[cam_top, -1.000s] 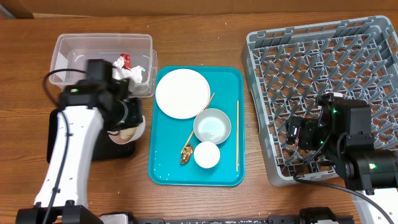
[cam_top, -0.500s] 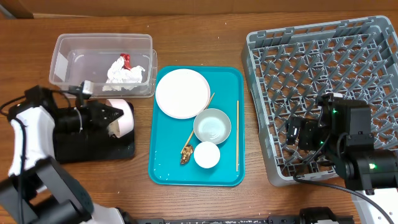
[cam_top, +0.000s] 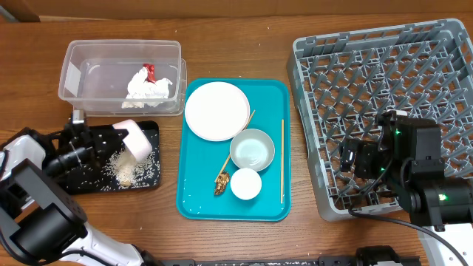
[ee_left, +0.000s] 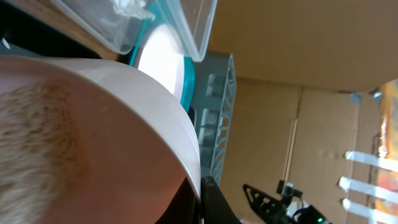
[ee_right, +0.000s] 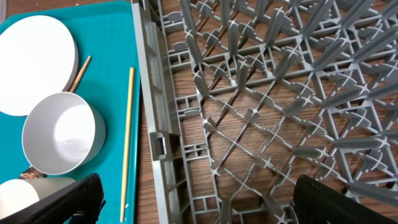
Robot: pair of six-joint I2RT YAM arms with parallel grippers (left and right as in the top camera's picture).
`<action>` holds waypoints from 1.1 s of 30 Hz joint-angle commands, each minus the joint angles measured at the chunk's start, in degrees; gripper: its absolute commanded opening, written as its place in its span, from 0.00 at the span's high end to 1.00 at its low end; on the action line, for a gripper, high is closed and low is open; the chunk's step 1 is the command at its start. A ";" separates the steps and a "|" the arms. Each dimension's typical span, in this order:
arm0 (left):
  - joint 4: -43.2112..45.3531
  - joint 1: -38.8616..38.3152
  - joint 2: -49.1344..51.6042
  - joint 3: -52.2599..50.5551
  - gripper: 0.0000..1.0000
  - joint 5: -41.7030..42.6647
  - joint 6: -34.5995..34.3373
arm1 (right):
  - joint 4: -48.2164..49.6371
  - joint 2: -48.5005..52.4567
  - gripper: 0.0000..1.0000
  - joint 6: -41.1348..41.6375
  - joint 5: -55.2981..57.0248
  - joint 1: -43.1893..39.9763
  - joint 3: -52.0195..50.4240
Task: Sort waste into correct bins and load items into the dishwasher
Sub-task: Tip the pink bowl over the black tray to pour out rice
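From above, the teal tray sits mid-table. On it lie the white plate at its far left corner, the grey-green bowl at its middle, and the small white cup at its near edge. The brown lump lies just left of the cup. One chopstick runs along the tray's right rim, and another slants between plate and bowl.

Left of the tray, at its far end, stands the clear tub, with the crumpled napkin and red scrap inside. Left of the tray's near half lies the black tray, strewn with rice grains. Over it the left hand is clamped on the whitish bowl, which is tipped on its side. Right of the tray is the grey dish rack, with the right hand above its near left part.

In the left wrist view, the whitish bowl fills the lower left of the frame, and two dark fingers pinch its rim. Beyond it show the tub, a teal tray edge and the plate.

In the right wrist view, the right hand has its fingers spread wide apart and holds nothing. It hangs over the rack's wall beside the teal tray's right rim, with the plate, grey-green bowl, cup and a chopstick in sight.
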 commanded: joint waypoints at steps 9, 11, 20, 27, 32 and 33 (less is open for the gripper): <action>-2.10 1.90 0.15 -0.13 0.96 5.92 1.46 | 0.11 -0.20 0.00 -0.24 0.13 0.22 1.57; -2.51 1.90 0.15 -0.13 0.96 5.97 0.37 | 0.11 -0.20 0.00 -0.24 0.13 0.22 1.57; -4.66 1.90 0.15 -0.13 0.96 5.29 6.78 | 0.11 -0.20 0.00 -0.24 0.13 0.22 1.57; -4.96 1.95 0.09 -0.11 0.96 4.59 8.57 | 0.11 -0.20 0.00 -0.24 0.13 0.22 1.57; -5.14 2.10 0.04 -0.11 0.96 5.90 10.47 | 0.11 -0.20 0.00 -0.24 0.13 0.22 1.57; -5.09 2.12 0.04 -0.11 0.96 6.82 9.84 | 0.11 -0.20 0.00 -0.24 0.13 0.22 1.57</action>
